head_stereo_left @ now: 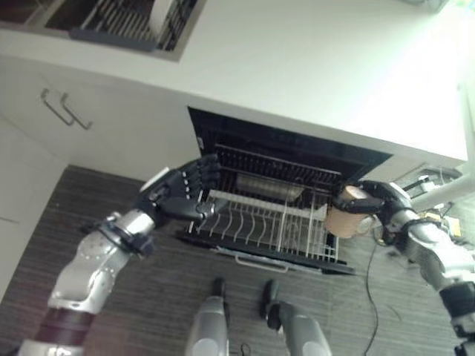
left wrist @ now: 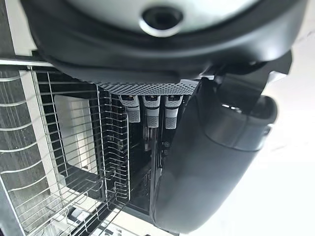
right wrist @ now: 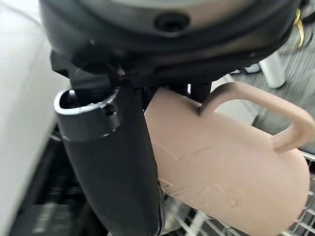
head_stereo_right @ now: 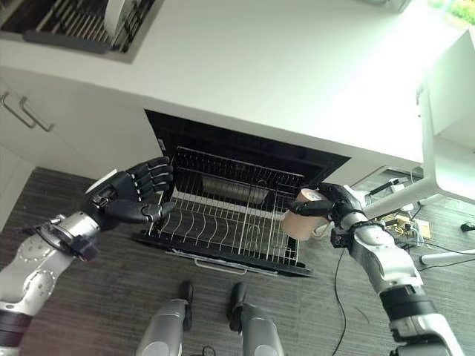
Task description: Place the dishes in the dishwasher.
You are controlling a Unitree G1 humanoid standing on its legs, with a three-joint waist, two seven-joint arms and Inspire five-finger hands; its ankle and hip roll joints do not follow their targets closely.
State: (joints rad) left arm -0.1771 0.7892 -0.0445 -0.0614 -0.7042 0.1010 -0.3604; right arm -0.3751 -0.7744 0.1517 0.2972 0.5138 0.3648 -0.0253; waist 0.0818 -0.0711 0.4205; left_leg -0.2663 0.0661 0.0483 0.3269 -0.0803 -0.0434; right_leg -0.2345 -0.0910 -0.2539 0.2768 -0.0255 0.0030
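Observation:
A beige-pink mug with a handle hangs at the right side of the pulled-out wire dishwasher rack, just above its right edge. My right hand is shut on the mug, thumb and fingers wrapped round its body. At the rack's left edge my left hand stands open, fingers pointing toward the dark dishwasher opening; the thumb is close to the rack's left rim. The rack's tines show past the left hand's fingers and hold no dishes that I can see.
A white countertop spans above the dishwasher. A sink with a dark drying grid lies at its far left. Cabinet doors with metal handles stand left of the opening. A white furniture leg rises at right.

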